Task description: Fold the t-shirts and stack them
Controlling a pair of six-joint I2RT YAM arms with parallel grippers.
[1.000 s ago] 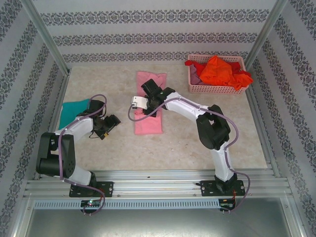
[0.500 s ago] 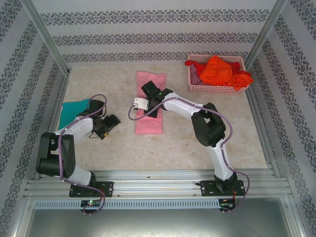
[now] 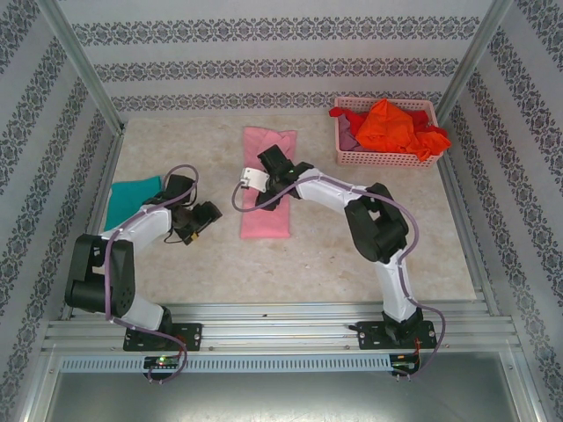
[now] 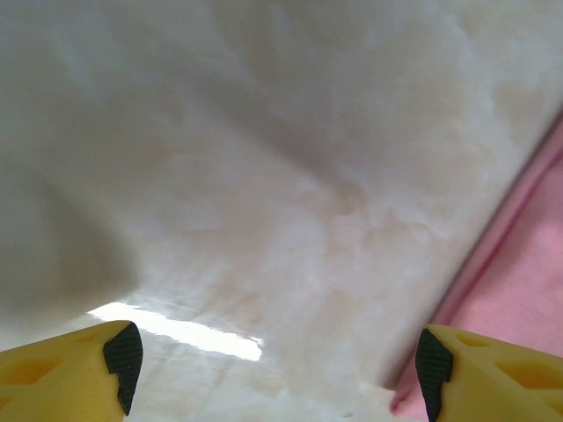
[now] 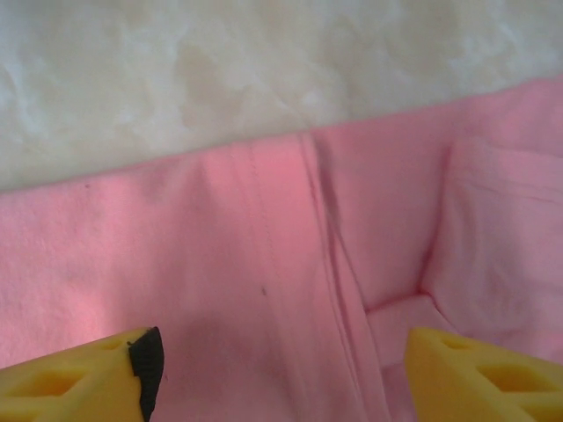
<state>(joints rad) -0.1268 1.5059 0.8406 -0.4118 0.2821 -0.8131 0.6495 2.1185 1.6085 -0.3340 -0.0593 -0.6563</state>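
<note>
Top view: your right gripper (image 3: 268, 195) hung over the folded light pink cloth t-shirt (image 3: 264, 224) at centre; the flat teal cloth t-shirt (image 3: 132, 199) lay far left. Left wrist: left gripper (image 4: 277, 356) was spread wide — empty. Right wrist: right gripper likewise spread wide, holding nothing.

A beige, marbled stone-look tabletop (image 3: 317, 255) fills the middle of the overhead view. Seen close from the wrist cameras, its surface (image 4: 264, 176) is cloudy cream with faint tan blotches (image 5: 220, 61). A pink plastic lattice basket (image 3: 378, 158) stands in the far right corner, near the back wall. White wallpapered panels with dark ornamental bands (image 3: 281, 61) enclose the back and sides. Two slanted silver metal posts (image 3: 84, 66) (image 3: 471, 57) rise at the far corners. Ribbed aluminium rails (image 3: 281, 321) run along the near edge, with a pale slotted strip (image 3: 264, 362) just below them and a dull grey metal sheet (image 3: 281, 396) beneath that.
</note>
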